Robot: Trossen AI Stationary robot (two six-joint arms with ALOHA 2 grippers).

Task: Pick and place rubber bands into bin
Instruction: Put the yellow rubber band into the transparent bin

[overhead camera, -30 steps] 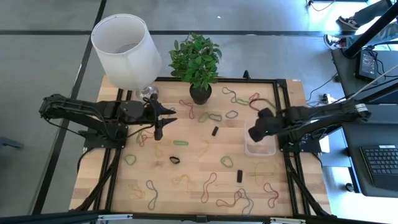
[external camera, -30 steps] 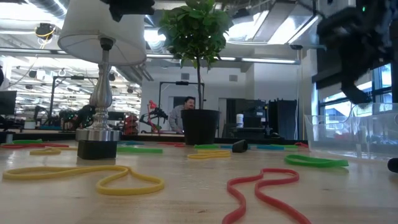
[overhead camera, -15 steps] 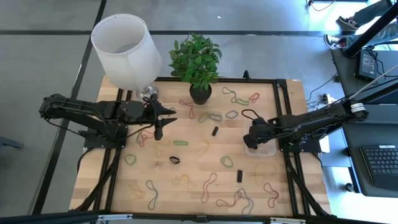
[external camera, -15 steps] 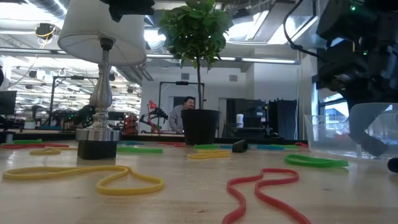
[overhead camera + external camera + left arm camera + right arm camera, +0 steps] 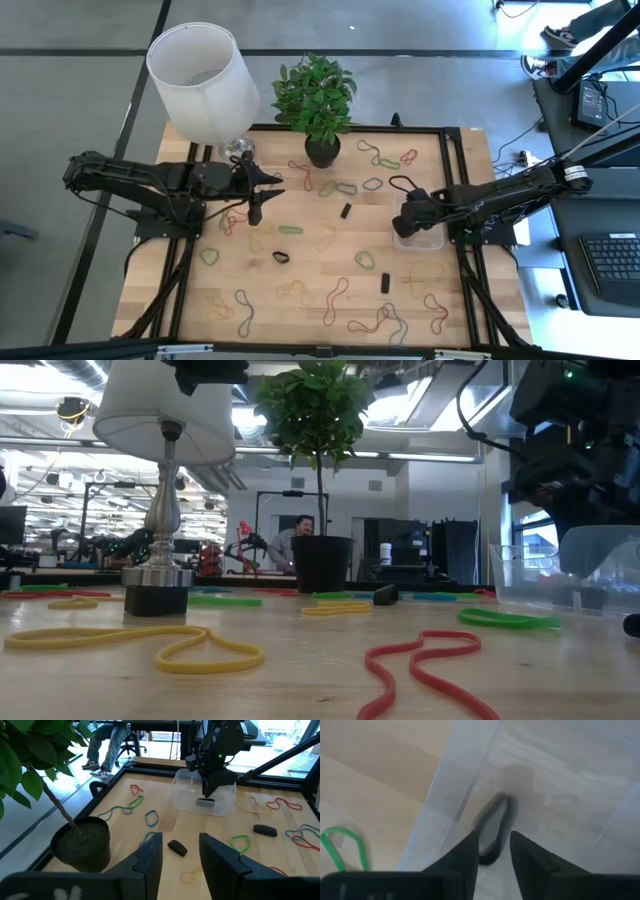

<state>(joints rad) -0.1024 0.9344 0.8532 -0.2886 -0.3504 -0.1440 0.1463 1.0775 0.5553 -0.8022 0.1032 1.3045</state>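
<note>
My right gripper (image 5: 408, 216) points down into the bin (image 5: 428, 240), a clear shallow tray near the table's right edge, and is letting go of a dark grey rubber band (image 5: 495, 827). The left wrist view shows that gripper (image 5: 209, 790) over the bin (image 5: 182, 800) with the dark band (image 5: 205, 802) beneath it. My left gripper (image 5: 256, 208) waits open over the table's left half, beside the lamp's base. Many coloured rubber bands lie flat on the wood, such as a green one (image 5: 291, 229) and a red one (image 5: 335, 298). My right gripper is parting its two fingers at one end of the dark grey band, coming from above and pointing down. The rest of the loop reaches below the fingertips toward the bin's floor (image 5: 555, 810). Whether it rests there, I cannot tell.
A white lamp (image 5: 205, 78) and a potted plant (image 5: 318, 105) stand at the table's far edge. Two small black blocks (image 5: 346, 211) (image 5: 385, 283) lie among the bands. A black frame (image 5: 462, 150) runs around the tabletop. A person (image 5: 296, 540) sits in the room behind.
My right gripper has come down from above the bin into it, shifting slightly toward the table's left, and carried the dark band down with it. It is still moving slowly, and is opening.
</note>
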